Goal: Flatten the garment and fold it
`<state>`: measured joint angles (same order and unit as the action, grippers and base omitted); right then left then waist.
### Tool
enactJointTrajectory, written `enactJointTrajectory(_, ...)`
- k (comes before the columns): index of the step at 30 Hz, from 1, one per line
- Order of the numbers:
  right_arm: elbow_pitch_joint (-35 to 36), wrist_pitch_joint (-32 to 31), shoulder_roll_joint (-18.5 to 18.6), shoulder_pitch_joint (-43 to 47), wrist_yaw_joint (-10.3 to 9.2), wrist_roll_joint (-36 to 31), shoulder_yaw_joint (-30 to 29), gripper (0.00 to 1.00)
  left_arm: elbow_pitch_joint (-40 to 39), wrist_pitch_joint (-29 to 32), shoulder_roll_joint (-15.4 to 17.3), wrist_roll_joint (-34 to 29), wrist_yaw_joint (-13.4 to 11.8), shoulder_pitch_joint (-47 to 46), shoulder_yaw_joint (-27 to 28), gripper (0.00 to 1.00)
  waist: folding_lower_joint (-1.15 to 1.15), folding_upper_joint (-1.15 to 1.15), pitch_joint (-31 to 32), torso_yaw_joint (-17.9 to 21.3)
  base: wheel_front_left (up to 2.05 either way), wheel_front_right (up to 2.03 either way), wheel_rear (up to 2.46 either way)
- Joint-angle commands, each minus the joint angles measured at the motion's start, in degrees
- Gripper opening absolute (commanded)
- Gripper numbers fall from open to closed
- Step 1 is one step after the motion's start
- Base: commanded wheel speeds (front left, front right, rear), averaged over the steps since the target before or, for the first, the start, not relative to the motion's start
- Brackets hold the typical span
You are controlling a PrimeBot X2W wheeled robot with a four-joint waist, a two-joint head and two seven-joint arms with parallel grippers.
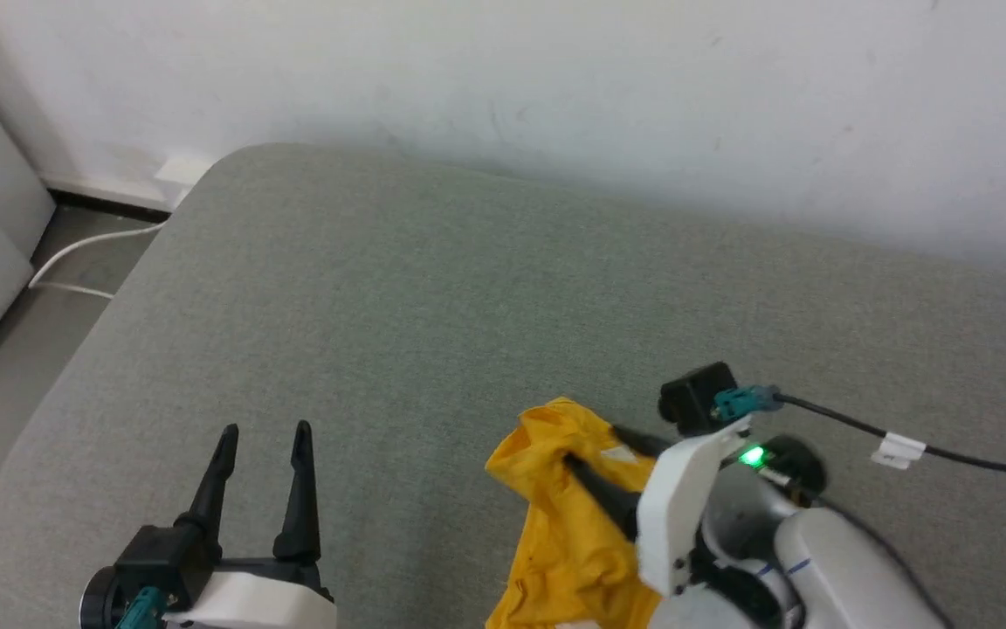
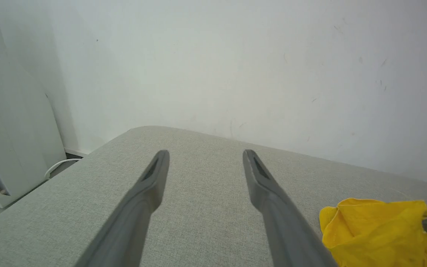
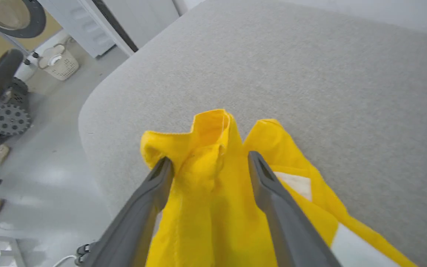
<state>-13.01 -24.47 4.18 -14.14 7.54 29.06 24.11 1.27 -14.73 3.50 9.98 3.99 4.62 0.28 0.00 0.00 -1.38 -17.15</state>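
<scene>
- Clearly, the garment (image 1: 555, 524) is not flat yet: it lies crumpled in a yellow heap on the near right part of the grey cushion (image 1: 433, 288), with some white patches (image 3: 295, 183) showing.
- Right gripper (image 1: 592, 445) has its jaws spread, one finger on each side of a raised fold; the cloth stands between them but is not pinched.
- I judge that this placing serves either to take a new hold or to let the cloth go; which one I cannot tell.
- Left gripper (image 1: 265, 432) hangs over bare cushion, well apart from the cloth, jaws spread and empty, probably waiting to take a second corner for stretching.
</scene>
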Motion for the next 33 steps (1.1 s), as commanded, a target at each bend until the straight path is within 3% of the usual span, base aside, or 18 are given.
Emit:
enactJointTrajectory(1, 1.09, -0.76, 2.50, -1.39, -0.05, -4.03, -0.30, 1.00, -0.13, -0.27, -0.24, -0.36, 0.42, -0.12, 0.33, 1.00, 0.00, 0.00, 0.61, 1.76, 0.00, 0.00, 0.00)
enactJointTrajectory(5, 4.98, -1.31, 6.57, -1.72, -0.05, -10.09, -2.80, 1.00, -0.13, -0.27, -0.29, -0.47, 0.59, -0.06, 0.54, 1.00, 0.00, 0.00, 0.84, 3.63, 0.00, 0.00, 0.00)
enactJointTrajectory(8, 8.90, 1.71, 9.10, -1.67, -0.05, -12.09, -6.30, 1.00, -0.30, -0.27, -0.34, -0.44, 0.62, -0.24, 0.67, 1.00, 0.00, 0.00, 0.79, 4.65, 0.00, 0.00, 0.00)
enactJointTrajectory(13, 14.50, 10.31, 14.84, -1.15, -0.05, -16.95, -12.62, 1.00, -1.07, -0.27, -0.41, -0.37, 0.55, -0.38, 1.27, 1.00, 0.00, 0.00, 0.62, 6.66, 0.00, 0.00, 0.00)
enactJointTrajectory(17, 17.76, 18.21, 16.78, 1.24, -0.05, -20.89, -20.49, 1.00, -2.08, -0.27, -0.46, -0.49, 0.47, -0.49, 1.78, 1.00, 0.00, 0.00, 0.30, 8.00, 0.00, 0.00, 0.00)
enactJointTrajectory(21, 20.88, 24.41, 15.02, 5.67, -0.05, -22.95, -28.13, 1.00, -3.53, -0.27, -0.51, -0.73, 0.21, -0.51, 2.03, 1.00, 0.00, 0.00, -0.04, 9.11, 0.00, 0.00, 0.00)
enactJointTrajectory(25, 24.54, 29.14, 10.60, 11.15, -0.05, -24.13, -34.00, 1.00, -4.69, -0.27, -0.55, -1.07, -0.16, 0.04, 2.05, 1.00, 0.00, 0.00, -0.35, 10.03, 0.00, 0.00, 0.00)
enactJointTrajectory(29, 27.53, 32.21, 5.40, 16.37, -0.05, -23.34, -36.82, 1.00, -5.62, -0.27, -0.58, -1.76, -0.63, 0.76, 1.75, 1.00, 0.00, 0.00, -0.56, 10.52, 0.00, 0.00, 0.00)
enactJointTrajectory(33, 28.76, 34.00, 3.32, 19.57, -0.05, -23.37, -36.22, 1.00, -6.78, -0.27, -0.59, -2.06, -0.74, 1.37, 1.73, 1.00, 0.00, 0.00, -0.71, 10.72, 0.00, 0.00, 0.00)
